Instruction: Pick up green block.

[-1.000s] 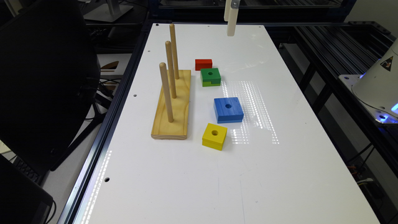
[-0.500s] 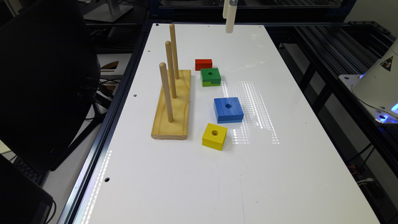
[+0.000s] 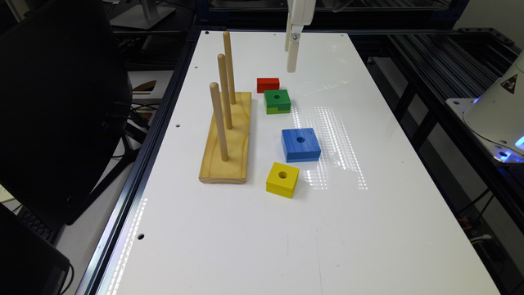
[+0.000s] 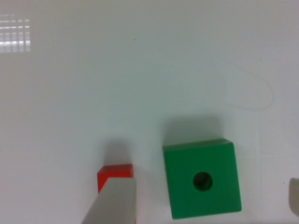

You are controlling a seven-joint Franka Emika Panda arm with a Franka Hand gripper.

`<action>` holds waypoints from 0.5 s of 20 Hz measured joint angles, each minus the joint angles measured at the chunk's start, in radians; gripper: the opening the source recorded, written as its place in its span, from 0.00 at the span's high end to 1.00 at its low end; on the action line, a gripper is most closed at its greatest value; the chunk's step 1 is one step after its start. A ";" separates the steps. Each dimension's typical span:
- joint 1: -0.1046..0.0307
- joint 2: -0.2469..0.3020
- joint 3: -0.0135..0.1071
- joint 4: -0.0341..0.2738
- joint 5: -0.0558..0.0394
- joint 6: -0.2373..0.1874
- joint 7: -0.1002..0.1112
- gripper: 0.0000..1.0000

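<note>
Exterior view, going from the near edge of the white surface (image 3: 254, 246) outward: one yellow block (image 3: 282, 179) lies nearest, then one blue block (image 3: 301, 144) just beyond it, with one wooden peg base (image 3: 227, 141) on the exterior view's left carrying three upright pegs. Farther out sits the single green block (image 3: 277, 101), flat on the surface and untouched, and one red block (image 3: 268, 85) lies just behind it. The claw (image 3: 291, 57) hangs in the air above the surface, roughly over the green block and a little toward the exterior view's right, apart from every block.

From the wrist view the green block (image 4: 202, 183) shows its top with the round centre hole, and the red block (image 4: 115, 176) lies beside it, partly behind one grey finger (image 4: 112, 203). A second finger (image 4: 294, 196) shows at the other edge, so the claw is spread wide with the green block between the two.

As for progress, I judge the task barely begun: the claw is roughly over the block, while the descent, the closing and the lift are all left.
</note>
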 joint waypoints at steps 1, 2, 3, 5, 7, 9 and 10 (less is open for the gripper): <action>0.000 0.000 0.002 0.002 0.0000 0.000 0.000 0.00; 0.000 0.000 0.003 0.004 0.0000 0.000 0.000 0.00; 0.000 0.000 0.005 0.005 0.0000 0.000 0.000 0.00; 0.000 0.000 0.009 0.006 0.0003 0.000 0.000 0.00; 0.000 0.000 0.012 0.007 0.0004 0.000 0.001 0.00; 0.000 0.000 0.015 0.007 0.0005 0.000 0.001 0.00; 0.000 0.000 0.016 0.007 0.0006 0.000 0.001 0.00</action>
